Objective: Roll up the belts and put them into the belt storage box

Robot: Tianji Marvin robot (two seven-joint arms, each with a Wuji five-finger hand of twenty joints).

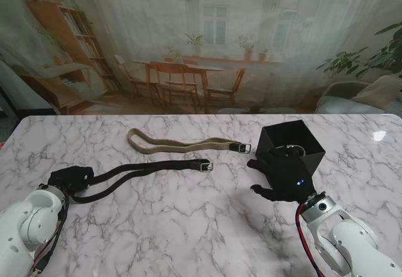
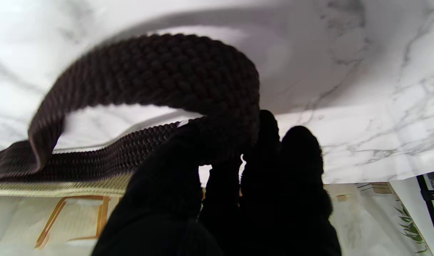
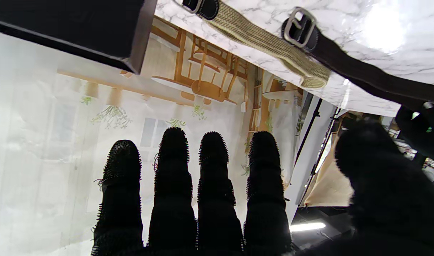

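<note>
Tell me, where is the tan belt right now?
In the stand's view the tan belt lies flat mid-table, just farther from me than the black belt, its buckle end near the box on the right.

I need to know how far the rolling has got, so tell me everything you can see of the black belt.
The black belt is a woven fabric strap, folded double, so two runs lie side by side on the marble table. Its metal buckle, on a smooth dark tab, points toward the black box. The folded end is at the robot's left, where the left hand pinches it and curls it up into a first loop, seen close in the left wrist view. The rest lies flat and unrolled, apart from the tan belt farther away.
</note>
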